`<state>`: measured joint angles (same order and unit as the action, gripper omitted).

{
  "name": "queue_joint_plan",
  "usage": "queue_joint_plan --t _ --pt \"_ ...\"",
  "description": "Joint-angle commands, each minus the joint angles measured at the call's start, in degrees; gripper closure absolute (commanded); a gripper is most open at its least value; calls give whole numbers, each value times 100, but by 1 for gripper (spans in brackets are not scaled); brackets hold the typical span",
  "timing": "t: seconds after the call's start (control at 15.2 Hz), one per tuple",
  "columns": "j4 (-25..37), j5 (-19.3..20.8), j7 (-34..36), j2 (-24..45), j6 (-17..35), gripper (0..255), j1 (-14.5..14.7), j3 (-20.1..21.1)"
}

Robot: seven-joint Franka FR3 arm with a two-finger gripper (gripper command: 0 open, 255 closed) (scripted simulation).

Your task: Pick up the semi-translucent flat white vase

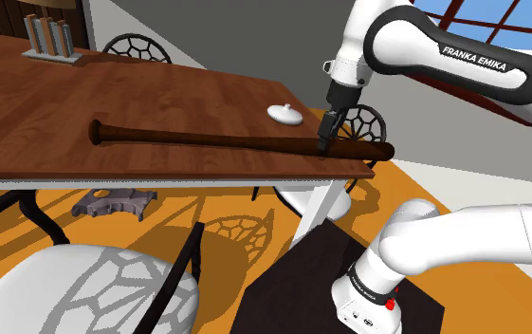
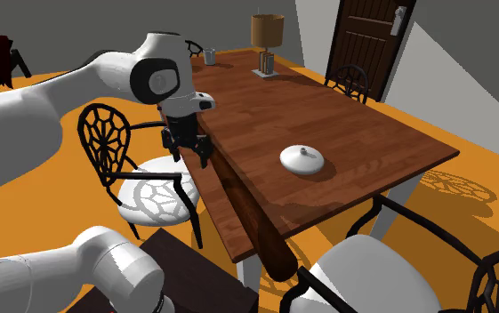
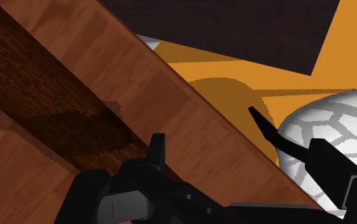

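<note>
Lamp (image 1: 50, 40): its grey base stands at the far corner of the table, at the shoulder view's left.
Chair (image 1: 74, 289): white seat and black frame, below the table's near edge, on the orange floor (image 1: 463, 204).
Table (image 1: 112, 95): brown wood, running across the shoulder view from left to right.
Bat (image 1: 216, 139): dark brown, lying flat along the table close to its near edge, with one end reaching the corner at the shoulder view's right.
Vase (image 1: 284, 114): flat, white, with a small neck on top; it sits upright on the table beyond the bat, touching neither the bat nor the jaws.
Jaws: released and holding nothing, pointing down over the table's edge beside the bat, to the right of the vase.
Arm (image 1: 463, 57): white, reaching in from the shoulder view's right.
Stand (image 1: 321, 256): dark box at the lower right, on the floor.
</note>
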<state>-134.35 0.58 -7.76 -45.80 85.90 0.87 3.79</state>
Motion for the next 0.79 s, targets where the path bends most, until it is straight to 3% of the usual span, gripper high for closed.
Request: queue_joint_plan --t 0.0,0.73 --pt "0 0 0 0 0 0 0 0" --pt "1258 420 -985 1905 880 0 -289 -845"
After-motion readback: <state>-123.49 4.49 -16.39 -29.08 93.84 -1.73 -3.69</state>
